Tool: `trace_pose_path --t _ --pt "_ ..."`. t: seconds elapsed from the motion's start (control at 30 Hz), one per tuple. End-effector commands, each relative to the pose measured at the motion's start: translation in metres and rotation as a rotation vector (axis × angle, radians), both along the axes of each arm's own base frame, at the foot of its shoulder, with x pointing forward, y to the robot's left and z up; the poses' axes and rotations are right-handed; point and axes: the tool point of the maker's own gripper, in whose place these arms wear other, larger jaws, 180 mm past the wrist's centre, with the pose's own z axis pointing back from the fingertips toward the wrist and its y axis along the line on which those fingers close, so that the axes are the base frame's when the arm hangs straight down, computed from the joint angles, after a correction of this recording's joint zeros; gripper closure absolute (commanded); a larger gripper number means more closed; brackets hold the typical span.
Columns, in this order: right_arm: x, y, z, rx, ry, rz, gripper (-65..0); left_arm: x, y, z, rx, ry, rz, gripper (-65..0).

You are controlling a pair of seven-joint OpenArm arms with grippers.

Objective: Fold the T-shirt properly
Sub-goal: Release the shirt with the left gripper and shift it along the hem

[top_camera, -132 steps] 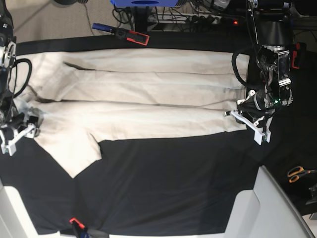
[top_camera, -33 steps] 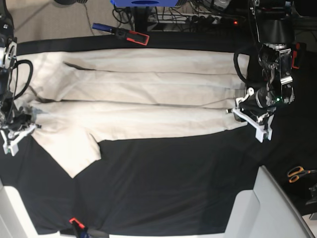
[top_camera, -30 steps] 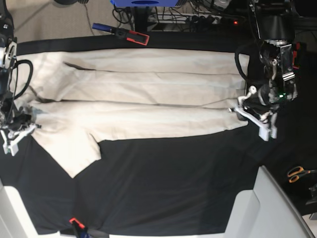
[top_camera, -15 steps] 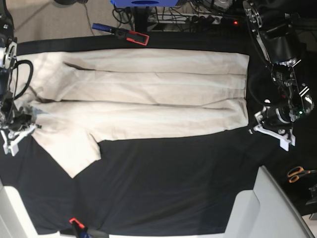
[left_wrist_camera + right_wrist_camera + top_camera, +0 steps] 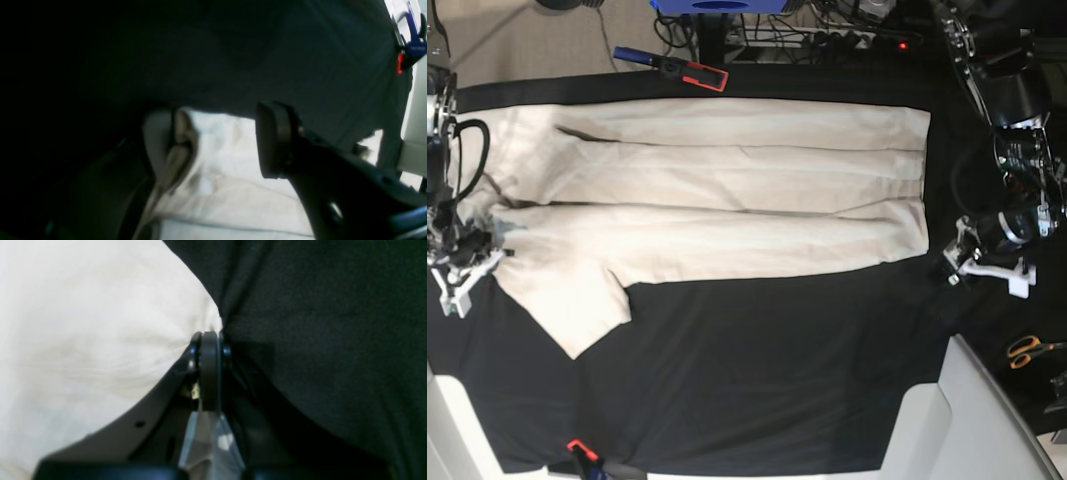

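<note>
**One arm free, one arm on the cloth**

The T-shirt lies flat along the far half of the black table cloth, one sleeve pointing near-left. The right gripper is clenched on its left edge. The left gripper hangs released just beside the right hem, touching nothing. To fold well, I think it should grasp the hem corner fully, then both lift evenly.
</note>
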Motion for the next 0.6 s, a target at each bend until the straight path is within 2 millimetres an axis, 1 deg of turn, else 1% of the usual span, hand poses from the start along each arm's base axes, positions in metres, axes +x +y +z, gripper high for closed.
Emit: trace_pose_path --t 0.0,0.23,0.37,0.43,0.5,0.57 --pt "0.006 -0.004 0.007 0.005 -0.008 -0.002 -0.3 0.012 0.003 0.015 0.003 -0.052 -0.005 -39.7" --pt "0.006 -0.005 0.008 0.012 -0.015 -0.016 -0.3 0.011 0.003 0.015 0.006 -0.049 -0.006 -39.2" --pt "0.006 -0.005 0.008 0.012 -0.016 -0.017 -0.3 0.015 0.005 0.016 0.008 -0.074 0.014 -39.2" --pt "0.006 -0.005 0.008 0.012 -0.016 -0.017 -0.3 0.014 0.007 0.008 -0.005 -0.064 0.036 -39.2" --pt "0.006 -0.005 0.008 0.012 -0.016 -0.017 -0.3 0.008 0.009 -0.007 -0.027 -0.028 0.06 -39.2" --pt "0.006 -0.005 0.008 0.012 -0.016 -0.017 -0.3 0.009 0.011 -0.014 -0.048 -0.009 0.08 -39.2"
